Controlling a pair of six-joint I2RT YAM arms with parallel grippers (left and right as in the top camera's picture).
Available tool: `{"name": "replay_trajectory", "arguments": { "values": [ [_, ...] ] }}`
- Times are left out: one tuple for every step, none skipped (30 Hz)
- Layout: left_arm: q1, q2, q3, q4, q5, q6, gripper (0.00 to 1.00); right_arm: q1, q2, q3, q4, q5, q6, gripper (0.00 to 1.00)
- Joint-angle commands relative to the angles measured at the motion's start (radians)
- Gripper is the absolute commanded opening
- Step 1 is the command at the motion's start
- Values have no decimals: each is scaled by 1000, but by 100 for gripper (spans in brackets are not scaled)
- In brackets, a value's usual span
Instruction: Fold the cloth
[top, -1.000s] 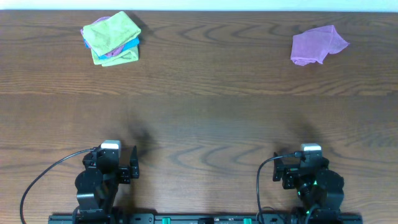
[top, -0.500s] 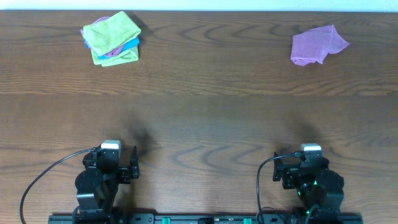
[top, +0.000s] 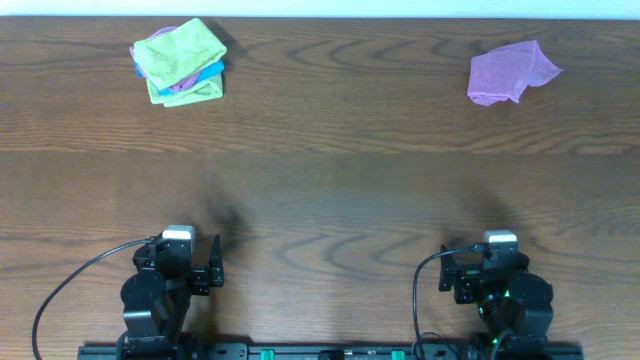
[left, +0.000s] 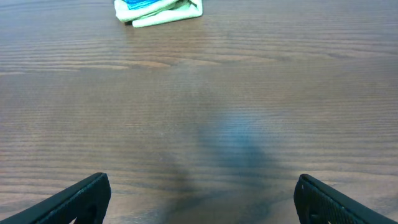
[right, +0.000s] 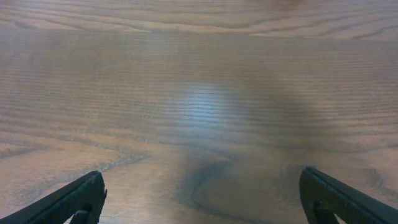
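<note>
A crumpled purple cloth (top: 508, 72) lies at the far right of the wooden table. A stack of folded cloths (top: 180, 62), green on top with blue and purple under it, lies at the far left; its lower edge shows in the left wrist view (left: 158, 9). My left gripper (top: 190, 262) (left: 199, 202) is open and empty near the front edge, far from the stack. My right gripper (top: 487, 265) (right: 202, 199) is open and empty near the front edge, far from the purple cloth, which is out of the right wrist view.
The brown wooden table (top: 330, 180) spans the whole view. Both arm bases stand on a black rail (top: 330, 352) along the front edge, with a cable (top: 60, 290) curling off the left arm.
</note>
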Motion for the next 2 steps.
{"name": "replay_trajectory", "arguments": {
  "values": [
    [-6,-8,-11,3,-3,18,95,5,-11,-15,-1,11,-12,99],
    [-6,-8,-11,2,-3,18,95,5,-11,-15,-1,10,-12,99]
  ]
}}
